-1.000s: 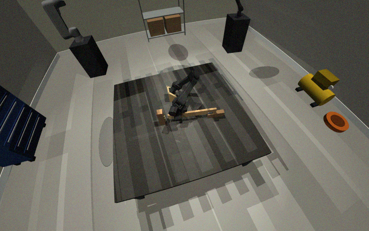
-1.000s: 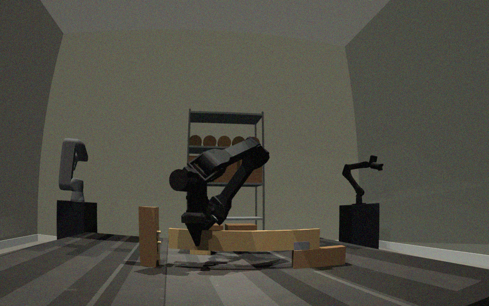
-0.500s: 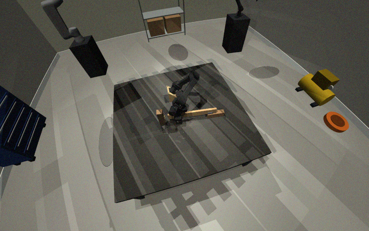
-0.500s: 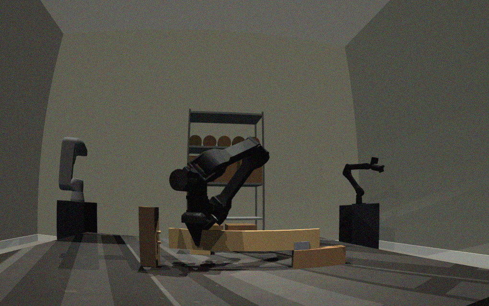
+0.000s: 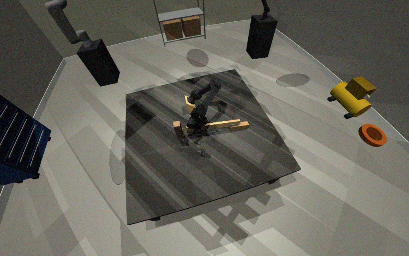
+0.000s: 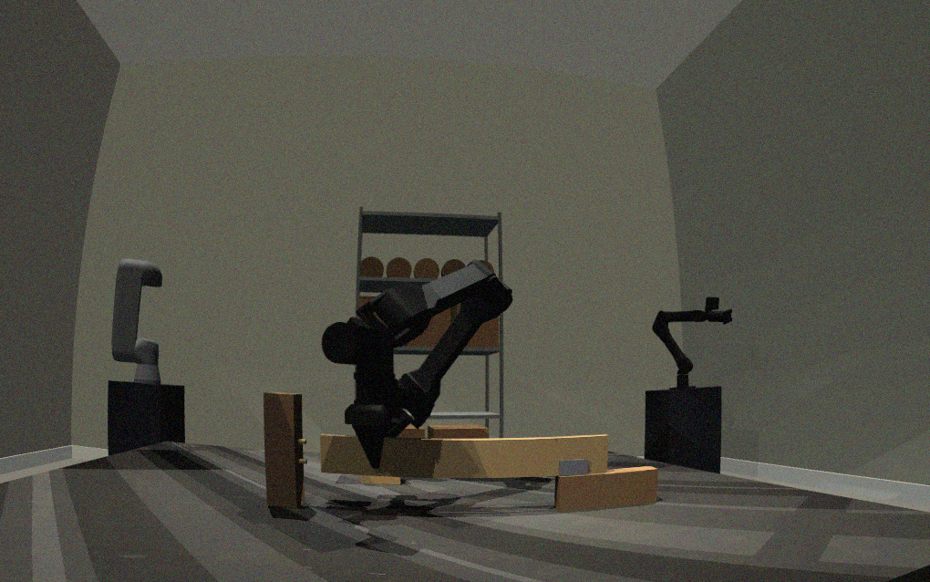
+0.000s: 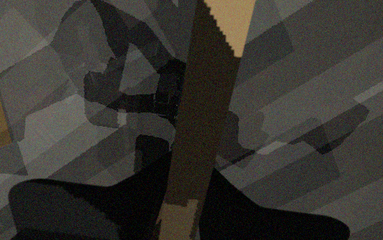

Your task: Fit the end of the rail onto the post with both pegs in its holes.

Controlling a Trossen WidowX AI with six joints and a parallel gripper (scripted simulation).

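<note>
The long wooden rail [image 5: 223, 123] [image 6: 480, 458] [image 7: 203, 113] is held off the table and looks about level in the exterior view. Its far end sits at the grey bracket [image 6: 573, 467] on the low footboard block [image 5: 243, 125] [image 6: 610, 488]. My gripper [image 6: 374, 461] [image 7: 185, 158] is shut on the rail close to its near end, with one finger on each side. The short post [image 5: 177, 129] [image 6: 282, 446] stands upright left of that end. Its upper peg [image 6: 302, 441] and lower peg [image 6: 302, 461] point toward the rail, with a small gap between. The holes are hidden.
The dark table top [image 5: 169, 181] [image 6: 171, 535] carries the parts. A light wooden piece [image 5: 189, 106] [image 6: 381, 480] stands behind the rail beside my arm. A shelf [image 5: 181, 13] [image 6: 430, 223], a blue cabinet [image 5: 21, 141] and a yellow machine [image 5: 349, 101] are away from the table.
</note>
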